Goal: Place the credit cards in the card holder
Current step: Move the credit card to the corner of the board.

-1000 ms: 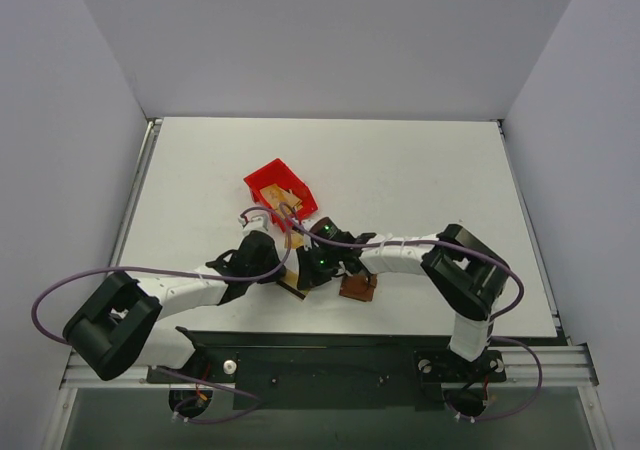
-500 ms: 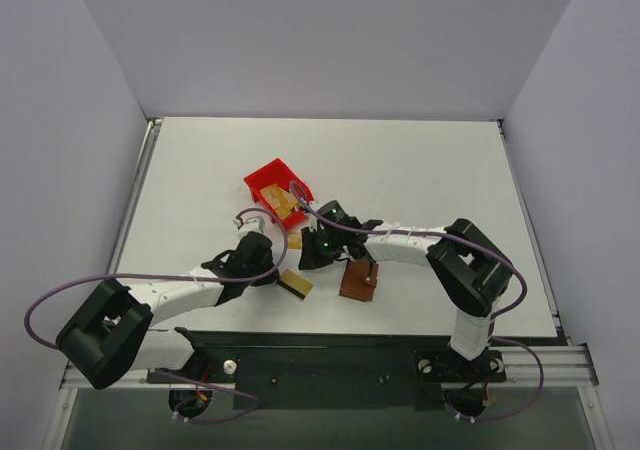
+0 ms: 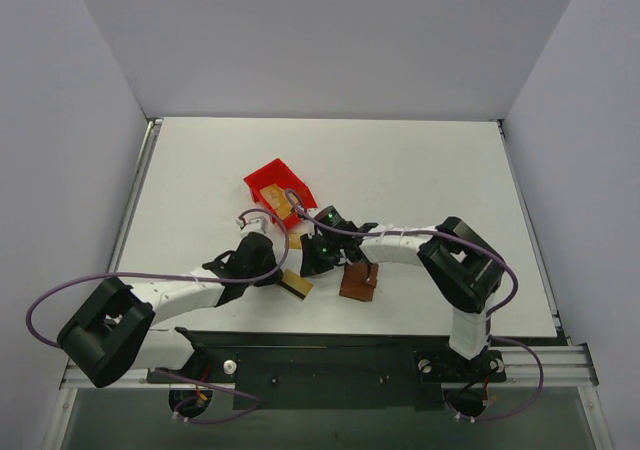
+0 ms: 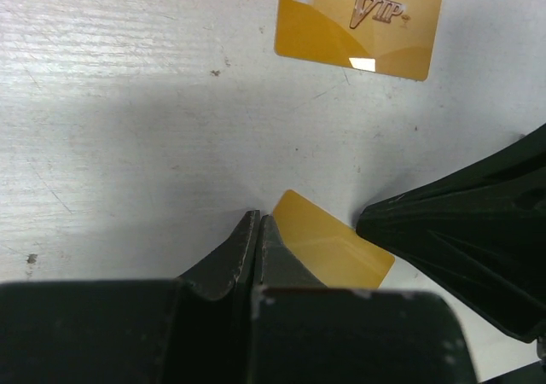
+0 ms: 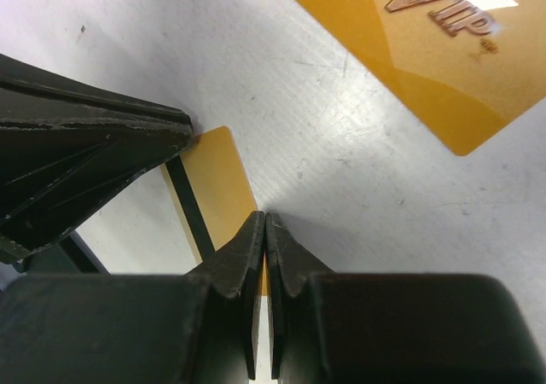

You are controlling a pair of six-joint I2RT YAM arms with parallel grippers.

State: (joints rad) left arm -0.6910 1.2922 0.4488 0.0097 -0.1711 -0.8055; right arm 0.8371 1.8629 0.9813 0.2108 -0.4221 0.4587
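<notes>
Overhead, the striped card (image 3: 296, 286) is being worked at lower centre by the left gripper (image 3: 283, 275) and right gripper (image 3: 318, 262). The card holder (image 3: 358, 282) is lying just right of them. In the left wrist view, jaws are being pressed together at the card's corner, grip uncertain. In the right wrist view, jaws are being pinched on its edge, and one firm hold is being called for before lifting.

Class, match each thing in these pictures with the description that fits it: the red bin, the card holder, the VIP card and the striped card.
Things:
1. red bin
2. card holder
3. VIP card
4. striped card

Descriptions:
a. brown, on the table right of the striped card
b. farthest from the arm bases
c. at the tips of the left gripper and the right gripper
d. lying free on the table, lettering up

Pairs: 1-b; 2-a; 3-d; 4-c
</notes>
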